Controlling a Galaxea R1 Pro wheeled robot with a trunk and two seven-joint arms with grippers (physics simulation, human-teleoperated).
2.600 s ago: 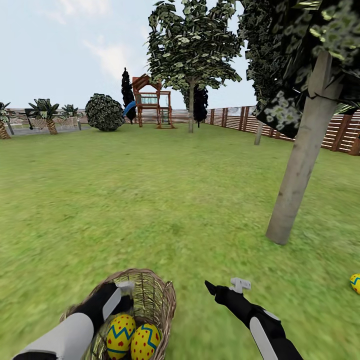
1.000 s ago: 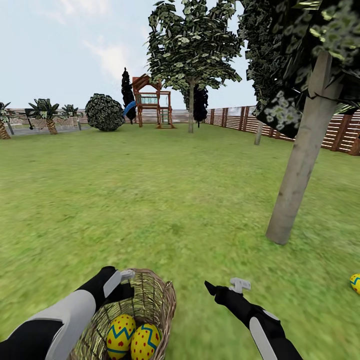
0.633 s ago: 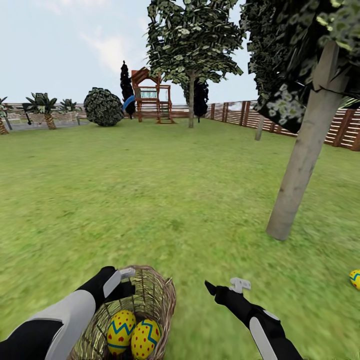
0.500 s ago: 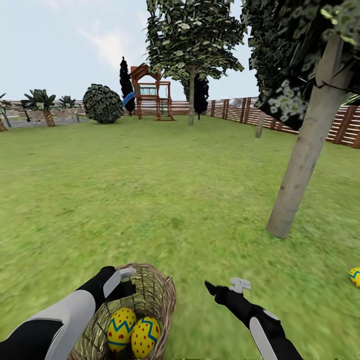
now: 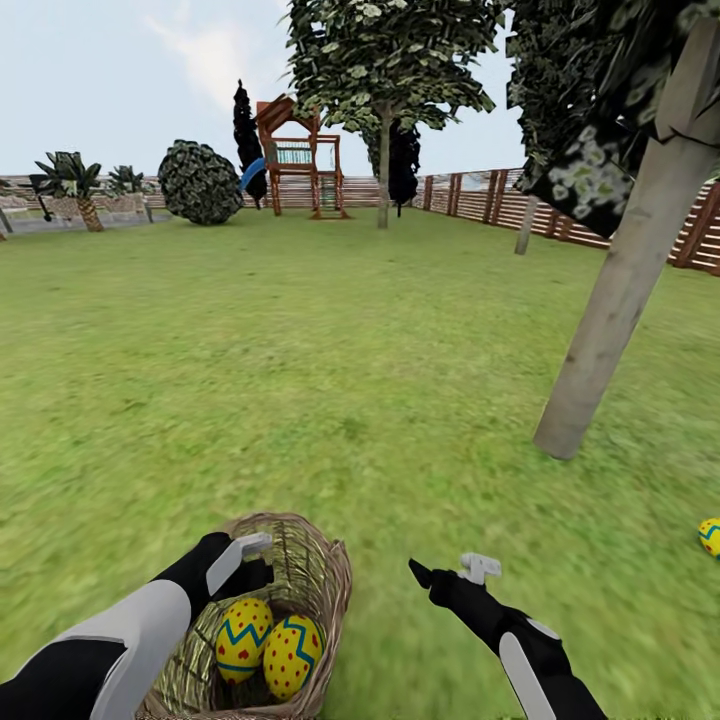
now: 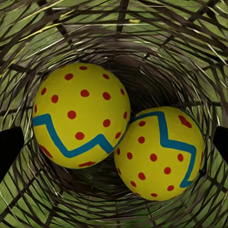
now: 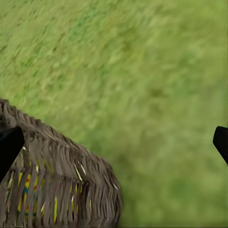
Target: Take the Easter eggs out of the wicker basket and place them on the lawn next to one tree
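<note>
Left hand (image 5: 240, 560) poised over the mouth of the wicker basket (image 5: 322, 585), its fingers spread wide: in the left wrist view the two dark fingertips (image 6: 10, 147) sit at opposite edges of the frame with nothing between them but the basket's interior. Directly along the hand's line of sight lie two Easter eggs, side by side and touching at the bottom of the basket: one egg (image 6: 80, 115) and its neighbour (image 6: 159, 152), each with its long axis tilted rather than upright. The left hand is plainly the nearer one.

Right hand (image 5: 455, 570) held apart over the lawn (image 5: 330, 350), just beside the basket wall (image 7: 61, 180); its fingertips stand wide at the frame edges in the right wrist view and hold nothing.

Farther out, the third egg (image 5: 710, 536) lies on the grass at the head view's right edge, near the pale grey trunk of the tree (image 5: 620, 290). Judged from this, two eggs are placed and one is left.
</note>
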